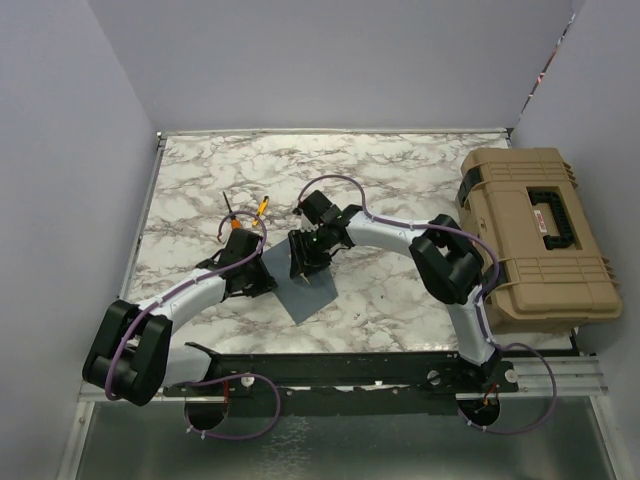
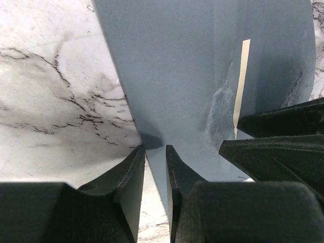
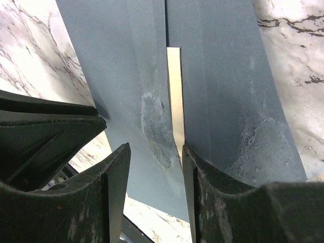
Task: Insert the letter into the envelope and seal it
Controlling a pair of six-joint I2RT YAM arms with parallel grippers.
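Note:
The grey-blue envelope [image 1: 308,292] lies flat on the marble table, near the middle front. Only a thin cream strip of the letter [image 3: 173,91] shows in the slit between flap and body; the rest is hidden inside. The same strip of the letter [image 2: 242,81] appears in the left wrist view. My left gripper [image 2: 154,148] points down at the envelope's left edge, its jaws a narrow gap apart. One fingertip [image 2: 172,154] rests on the envelope, the other on the marble. My right gripper [image 3: 154,147] stands open over the envelope [image 3: 223,76], one fingertip [image 3: 186,152] at the strip's end.
A tan hard case [image 1: 535,235] fills the table's right side. A small orange-tipped tool [image 1: 262,205] lies behind the left gripper [image 1: 262,282]. The black mounting rail [image 1: 350,370] runs along the near edge. The two grippers stand close together, the right gripper [image 1: 305,268] just beside the left.

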